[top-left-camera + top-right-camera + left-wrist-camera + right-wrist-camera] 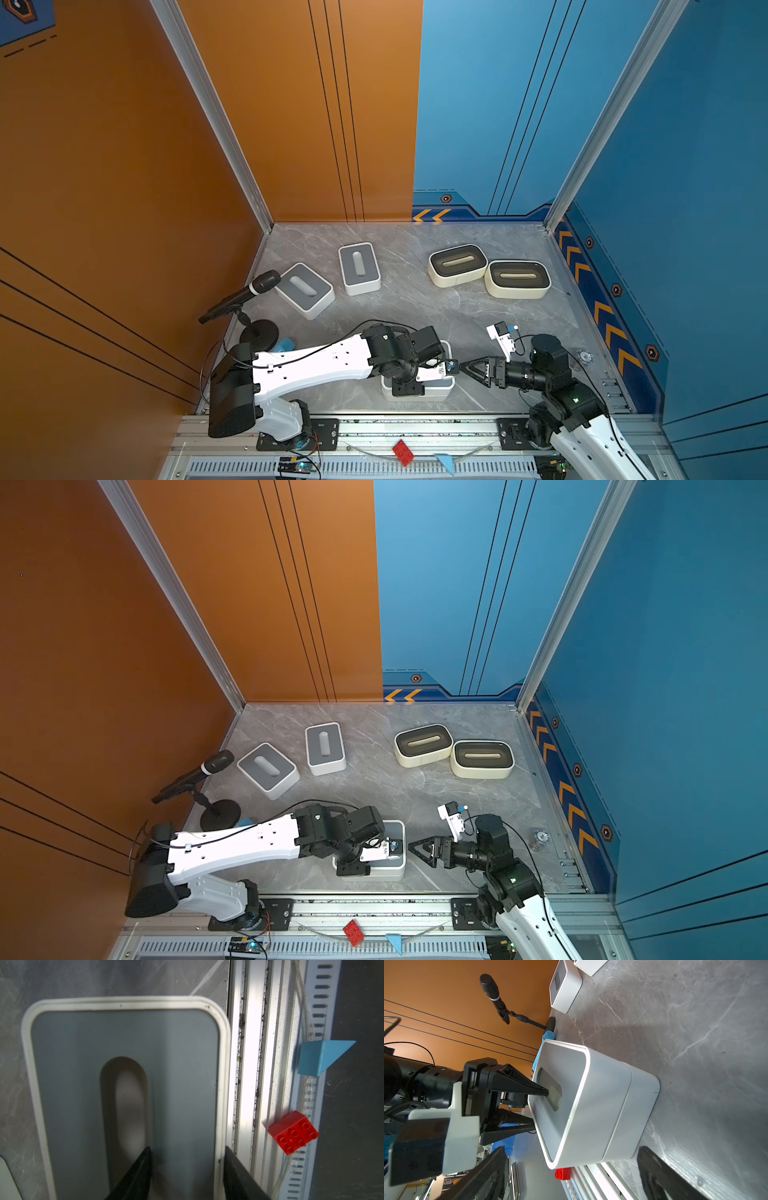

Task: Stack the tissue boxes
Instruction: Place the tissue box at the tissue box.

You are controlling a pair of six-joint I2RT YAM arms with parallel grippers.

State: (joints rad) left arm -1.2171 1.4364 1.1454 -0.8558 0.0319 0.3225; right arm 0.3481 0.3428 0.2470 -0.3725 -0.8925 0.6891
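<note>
A microphone [253,289] is seen at the far left edge of the marble tabletop [415,320]. Next to it an angled grey-topped box [304,289] and a second grey-topped box [359,268] are laid singly toward the back, near each other but apart. At the front centre an upper box [604,1101] with a grey lid is set squarely on a lower box [642,1105], whose top is hidden; this is judged to be the only stack begun. The left gripper [187,1148] is held over it with one finger in the oval slot and one outside the rim, so that the lid's edge is straddled; whether that edge is pinched or merely flanked cannot be told. Just beside the stack the right gripper [466,366] is spread wide and carries nothing. Toward the back right a rear cream box [457,264] and a nearer cream box [517,279], both dark-topped, lie touching or nearly so, unstacked. One placement thus appears done, and four boxes are left to be stacked.
</note>
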